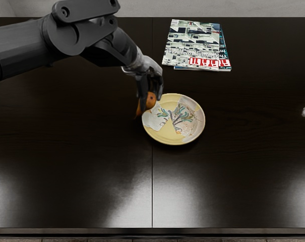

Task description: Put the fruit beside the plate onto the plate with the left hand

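The left hand (149, 83), its fingers (141, 95) closed around the orange fruit (149, 103), holds it at the plate's (192, 132) left rim, apparently mid-placement; next it should shift right over the plate's middle, lower and release.

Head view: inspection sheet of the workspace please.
Surface: dark glossy table, light reflections.
Job's things: orange fruit held at the left rim of the yellow patterned plate, not yet lying on it.
Clutter: magazines stacked near the far edge, apart from the plate.
Grippers: left hand, fingers shut on the fruit; right hand not in view.
Cables: nothing seen.
Surroundings: pale strip beyond the far edge.
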Tool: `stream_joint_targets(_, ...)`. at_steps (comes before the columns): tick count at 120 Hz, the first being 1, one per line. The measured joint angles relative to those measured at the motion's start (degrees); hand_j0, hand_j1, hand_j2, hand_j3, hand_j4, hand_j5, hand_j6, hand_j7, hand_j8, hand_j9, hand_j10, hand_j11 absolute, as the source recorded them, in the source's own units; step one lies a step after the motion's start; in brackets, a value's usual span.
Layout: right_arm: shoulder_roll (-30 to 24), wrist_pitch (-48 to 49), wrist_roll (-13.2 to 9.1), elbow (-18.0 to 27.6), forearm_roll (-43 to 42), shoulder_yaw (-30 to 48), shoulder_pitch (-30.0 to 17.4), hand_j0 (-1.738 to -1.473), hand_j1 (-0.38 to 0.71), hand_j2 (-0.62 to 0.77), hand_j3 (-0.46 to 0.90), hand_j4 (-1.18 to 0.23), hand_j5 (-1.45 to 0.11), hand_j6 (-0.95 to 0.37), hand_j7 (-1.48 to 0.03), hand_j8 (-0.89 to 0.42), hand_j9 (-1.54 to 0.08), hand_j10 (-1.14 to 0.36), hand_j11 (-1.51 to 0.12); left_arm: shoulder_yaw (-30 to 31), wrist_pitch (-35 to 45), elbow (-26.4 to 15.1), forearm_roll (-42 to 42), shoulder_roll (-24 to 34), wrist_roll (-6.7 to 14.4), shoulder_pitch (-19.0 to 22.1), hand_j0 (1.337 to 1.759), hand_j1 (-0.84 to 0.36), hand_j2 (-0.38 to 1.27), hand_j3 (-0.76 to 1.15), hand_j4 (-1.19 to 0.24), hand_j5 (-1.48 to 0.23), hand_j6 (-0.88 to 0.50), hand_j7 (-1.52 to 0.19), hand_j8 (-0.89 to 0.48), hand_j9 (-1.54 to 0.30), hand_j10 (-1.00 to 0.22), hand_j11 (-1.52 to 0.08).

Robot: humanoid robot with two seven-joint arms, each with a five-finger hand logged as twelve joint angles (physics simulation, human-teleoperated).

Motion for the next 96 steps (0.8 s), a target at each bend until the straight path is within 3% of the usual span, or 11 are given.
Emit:
stream_joint_targets(57, 0.00, 0.00, 0.00, 0.00, -0.01, 0.00, 0.00, -1.658, -0.35, 0.00, 0.00, 0.00, 0.00, 0.00, 0.00, 0.00, 0.00, 0.00, 0.00, -10.38, 0.04, -0.72, 0.36, 0.00, 0.34, 2.33, 1.656, -0.33, 0.43, 0.00, -0.70, -0.97, -0.50, -0.96, -0.51, -0.95, -0.71, -0.95)
stream_joint_targets(76, 0.00, 0.00, 0.00, -0.02, 0.00, 0.00, 0.00, -1.658, -0.35, 0.00, 0.00, 0.00, 0.00, 0.00, 0.00, 0.00, 0.00, 0.00, 0.00, -11.41, 0.12, -0.69, 0.37, 0.00, 0.15, 2.69, 1.657, -0.30, 0.33, 0.00, -0.63, -0.84, -0.51, -0.84, -0.53, -0.83, -0.63, -0.83)
stream_joint_targets(96, 0.00, 0.00, 0.00, -0.01, -0.01, 0.00, 0.00, -1.658, -0.35, 0.00, 0.00, 0.00, 0.00, 0.00, 0.00, 0.00, 0.00, 0.00, 0.00, -11.92, 0.90, -0.69, 0.29, 0.00, -0.01, 3.16, 1.658, -0.18, 0.19, 0.00, -0.48, -0.64, -0.43, -0.64, -0.44, -0.64, -0.49, -0.64)
